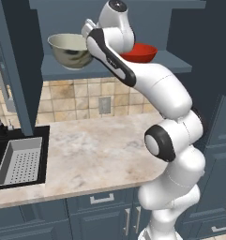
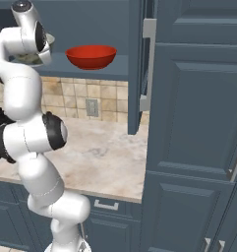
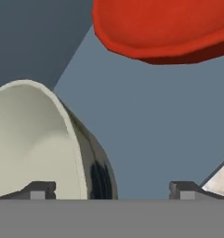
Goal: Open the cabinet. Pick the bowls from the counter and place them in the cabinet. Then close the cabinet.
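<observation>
The cabinet stands open, its shelf [image 1: 180, 63] carrying both bowls. The glossy red bowl [image 1: 141, 52] [image 2: 91, 56] [image 3: 164, 28] rests upright toward the right. The cream-white bowl [image 1: 70, 50] [image 3: 34, 148] sits on the shelf's left part, and the arm partly hides this cream bowl [image 2: 27, 59] in the right base view. My gripper [image 1: 87, 33] [image 3: 111, 190] is at that bowl's rim with its jaws open wide. The bowl's wall stands between the fingertips [image 3: 39, 189] without touching either one.
The right cabinet door [image 2: 134, 74] hangs open over the counter [image 1: 95, 150] with its silver bar handle [image 2: 148, 64] facing out. The left door [image 1: 18, 70] is also swung out. A black sink [image 1: 20, 161] with a perforated tray lies at the left. Tall cupboards [image 2: 193, 123] flank the right.
</observation>
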You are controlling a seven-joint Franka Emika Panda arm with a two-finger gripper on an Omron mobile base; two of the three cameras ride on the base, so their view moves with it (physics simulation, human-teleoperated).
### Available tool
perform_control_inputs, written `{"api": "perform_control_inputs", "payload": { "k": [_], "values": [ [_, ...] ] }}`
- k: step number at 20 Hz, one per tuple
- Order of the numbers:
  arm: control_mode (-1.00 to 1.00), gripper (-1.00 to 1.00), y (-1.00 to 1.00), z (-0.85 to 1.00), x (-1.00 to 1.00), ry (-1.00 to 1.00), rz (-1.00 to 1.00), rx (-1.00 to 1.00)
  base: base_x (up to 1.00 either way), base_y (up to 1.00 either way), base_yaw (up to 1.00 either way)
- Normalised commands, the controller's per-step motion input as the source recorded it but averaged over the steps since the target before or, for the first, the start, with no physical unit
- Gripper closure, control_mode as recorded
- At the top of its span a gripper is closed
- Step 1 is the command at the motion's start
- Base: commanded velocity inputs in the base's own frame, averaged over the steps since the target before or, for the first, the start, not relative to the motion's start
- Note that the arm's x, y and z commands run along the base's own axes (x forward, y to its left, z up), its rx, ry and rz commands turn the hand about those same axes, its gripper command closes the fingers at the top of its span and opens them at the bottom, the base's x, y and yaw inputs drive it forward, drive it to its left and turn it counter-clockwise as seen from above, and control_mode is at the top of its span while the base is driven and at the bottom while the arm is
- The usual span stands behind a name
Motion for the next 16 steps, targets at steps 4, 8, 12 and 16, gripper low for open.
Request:
{"api": "perform_control_inputs", "payload": {
  "k": [4, 8, 12, 16],
  "values": [
    [-1.00, -1.00, 0.01, 0.00, 0.00, -0.04, -0.03, 0.00, 0.00, 0.00, 0.00],
    [-1.00, -1.00, 0.12, 0.00, 0.00, -0.02, -0.13, 0.00, 0.00, 0.00, 0.00],
    [-1.00, -1.00, -0.04, 0.17, -0.11, -0.02, -0.15, 0.01, 0.00, 0.00, 0.00],
    [-1.00, -1.00, -0.38, 0.41, -0.44, 0.00, -0.08, 0.05, 0.00, 0.00, 0.00]
  ]
}}
